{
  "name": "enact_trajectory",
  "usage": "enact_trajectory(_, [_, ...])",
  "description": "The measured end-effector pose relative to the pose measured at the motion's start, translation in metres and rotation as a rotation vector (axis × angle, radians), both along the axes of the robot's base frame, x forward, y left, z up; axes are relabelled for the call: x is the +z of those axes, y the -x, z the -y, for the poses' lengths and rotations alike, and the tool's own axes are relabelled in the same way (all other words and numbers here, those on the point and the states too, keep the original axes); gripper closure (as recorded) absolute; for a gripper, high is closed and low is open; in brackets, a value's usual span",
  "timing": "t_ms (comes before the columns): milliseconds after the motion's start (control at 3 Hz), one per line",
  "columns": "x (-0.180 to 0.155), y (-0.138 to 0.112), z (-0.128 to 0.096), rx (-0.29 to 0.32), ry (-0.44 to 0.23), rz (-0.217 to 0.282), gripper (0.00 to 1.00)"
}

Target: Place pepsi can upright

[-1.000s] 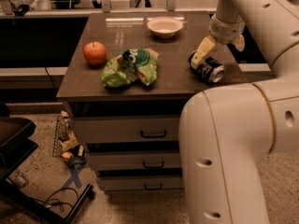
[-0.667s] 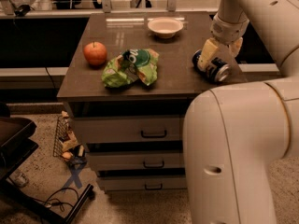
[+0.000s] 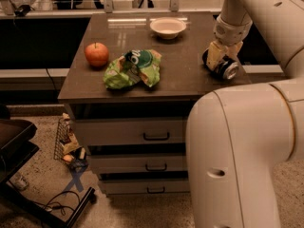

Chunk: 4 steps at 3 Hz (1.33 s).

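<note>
Gripper is down at the right side of the surface, hanging off the white arm that comes in from top right.

Fingers: yellowish pads, closing around the dark body of the pepsi can, but they are not yet pinching the can. Both fingers show clearly, one on each side of the can.

Can state: lying on its side, not upright. It sits directly under and between the fingers, its silver end pointing away from them toward the front right. That end looks close to the surface's right edge. Can't tell whether the can bears fully on the surface or is slightly lifted.

Everything else, taken from the fingers:
- white bowl: behind and left, well apart, near the back edge of the surface
- green chip bag: left, well apart, crumpled, around mid-surface
- red apple: further left, just beyond the bag, near the left edge
- drawers: below and left, three stacked fronts with dark handles, under the surface
- robot's big white body: directly in front of and below the fingers, hiding the front right corner of the surface
</note>
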State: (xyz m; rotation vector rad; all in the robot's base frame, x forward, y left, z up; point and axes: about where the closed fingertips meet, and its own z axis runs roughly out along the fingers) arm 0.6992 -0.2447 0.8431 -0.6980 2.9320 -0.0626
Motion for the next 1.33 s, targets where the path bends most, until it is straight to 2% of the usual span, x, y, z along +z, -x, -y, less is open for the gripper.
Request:
enact_trajectory(333, [-0.003,-0.003,-0.001,0.001,0.0,0.004,0.95])
enact_trajectory(667, [-0.001,-0.003,-0.001,0.001,0.0,0.004,1.0])
enact_trajectory(1000, [-0.001,-0.004,-0.001,0.0,0.0,0.007,1.0])
enact_trajectory(1333, [0.025,0.002,0.008,-0.015,-0.032,0.056,1.0])
